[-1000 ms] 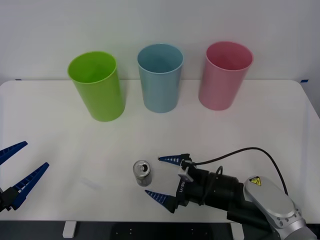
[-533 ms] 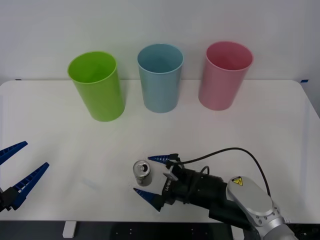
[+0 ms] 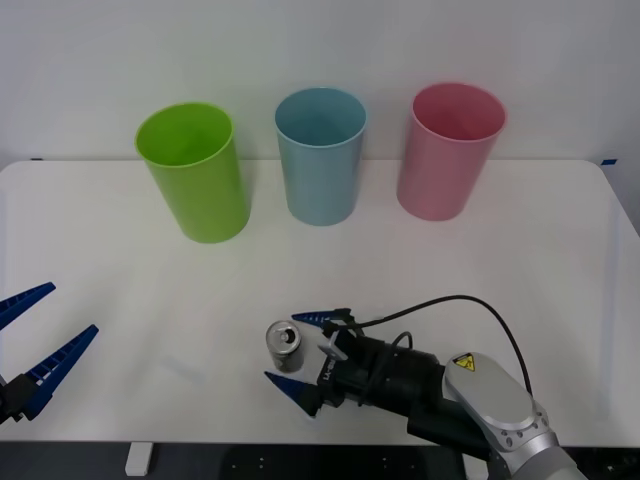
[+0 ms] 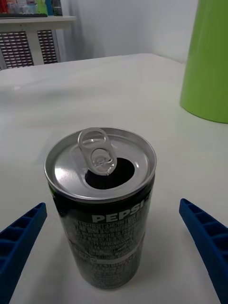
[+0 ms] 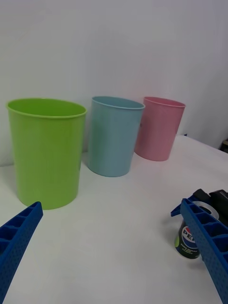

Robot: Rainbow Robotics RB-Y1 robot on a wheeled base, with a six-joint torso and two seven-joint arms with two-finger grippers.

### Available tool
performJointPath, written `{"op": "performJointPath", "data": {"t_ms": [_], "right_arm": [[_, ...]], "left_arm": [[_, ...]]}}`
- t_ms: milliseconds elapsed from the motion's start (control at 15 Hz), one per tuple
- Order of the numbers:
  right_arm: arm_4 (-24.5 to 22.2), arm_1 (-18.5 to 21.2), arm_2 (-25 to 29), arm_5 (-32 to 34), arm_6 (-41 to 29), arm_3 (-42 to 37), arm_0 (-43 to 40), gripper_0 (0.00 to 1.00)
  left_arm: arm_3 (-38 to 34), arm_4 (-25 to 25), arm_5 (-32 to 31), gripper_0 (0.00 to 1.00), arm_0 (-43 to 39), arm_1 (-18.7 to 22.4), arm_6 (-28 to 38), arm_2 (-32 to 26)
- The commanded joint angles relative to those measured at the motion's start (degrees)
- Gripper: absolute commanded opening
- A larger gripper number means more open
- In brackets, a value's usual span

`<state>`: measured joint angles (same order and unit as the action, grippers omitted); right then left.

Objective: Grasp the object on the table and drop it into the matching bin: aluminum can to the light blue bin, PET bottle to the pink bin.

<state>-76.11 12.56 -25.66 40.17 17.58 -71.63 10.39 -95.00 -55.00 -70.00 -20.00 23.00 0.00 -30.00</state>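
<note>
The aluminum can stands upright near the front edge of the white table, its pull-tab top open. My right gripper is open, and its blue fingertips flank the can without touching it. The right wrist view has the can centred between the two fingers. At the back stand the light blue bin in the middle and the pink bin to its right. At the front left edge, my left gripper waits open with nothing between its fingers. From the left wrist the can appears far off.
A lime green bin stands at the back left, beside the light blue bin. A black cable loops over the right arm. Bare tabletop lies between the can and the row of bins.
My right gripper has slid left toward the can, so its open fingers now sit on either side of it. The can and the left arm have not moved.
</note>
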Motion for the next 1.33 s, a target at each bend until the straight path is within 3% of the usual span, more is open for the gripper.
{"op": "performJointPath", "data": {"t_ms": [67,533,933,1333], "right_arm": [[0.26,0.01,-0.09,-0.36,0.17,0.0,-0.02,0.0],[1.49,0.01,-0.18,-0.97,-0.09,0.0,0.16,0.0],[9.67,2.74,0.17,-0.97,-0.01,-2.29,0.16,0.0],[15.38,7.66,5.1,-0.62,-1.76,-7.12,-0.37,0.0]], "left_arm": [[0.0,0.0,0.0,1.0,0.0,0.0,0.0,0.0],[0.0,0.0,0.0,1.0,0.0,0.0,0.0,0.0],[0.0,0.0,0.0,1.0,0.0,0.0,0.0,0.0],[0.0,0.0,0.0,1.0,0.0,0.0,0.0,0.0]]}}
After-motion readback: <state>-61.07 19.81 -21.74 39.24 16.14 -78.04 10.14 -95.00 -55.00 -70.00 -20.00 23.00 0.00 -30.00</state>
